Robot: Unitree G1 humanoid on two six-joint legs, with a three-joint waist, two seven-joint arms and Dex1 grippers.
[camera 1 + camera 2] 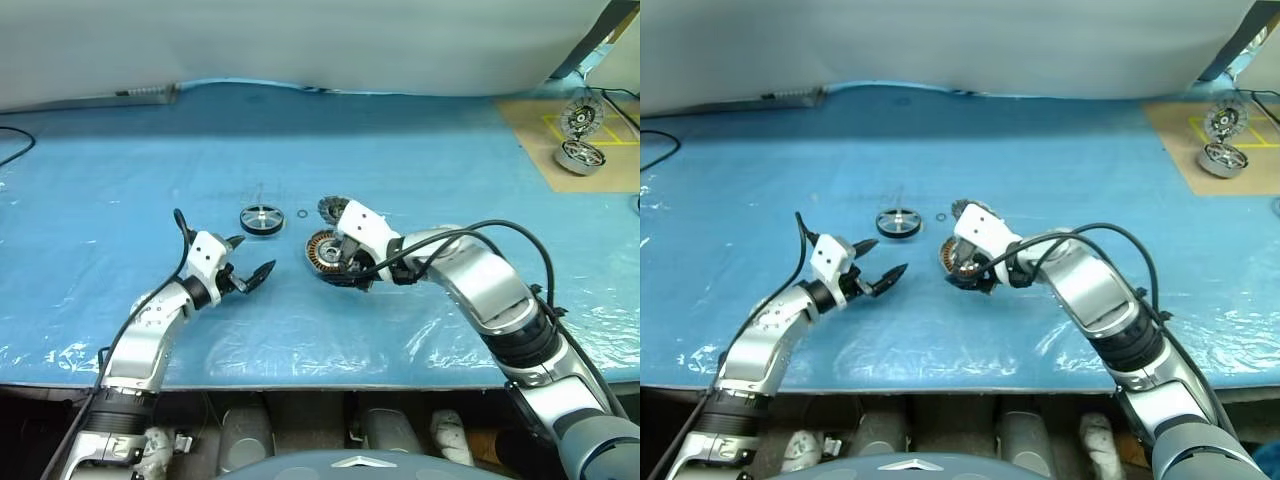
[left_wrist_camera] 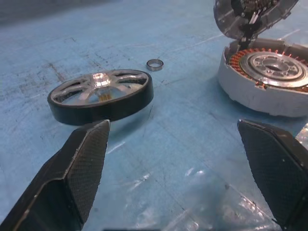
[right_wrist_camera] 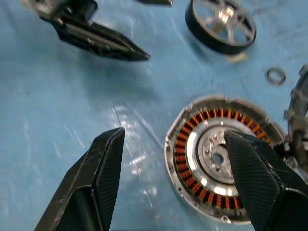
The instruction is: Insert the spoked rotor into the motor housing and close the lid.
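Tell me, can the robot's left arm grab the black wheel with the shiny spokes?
Probably yes. The left gripper is open, and the black-rimmed wheel with silver spokes lies flat on the blue sheet just ahead of its fingers, with nothing between them.

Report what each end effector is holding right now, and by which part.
Nothing is held. The left end effector is open short of the spoked rotor; the right end effector is open over the motor housing.

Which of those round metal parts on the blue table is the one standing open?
The squat silver-grey motor housing with copper windings, under the right claw: its hinged round lid stands raised. The black-rimmed spoked rotor is a flat wheel.
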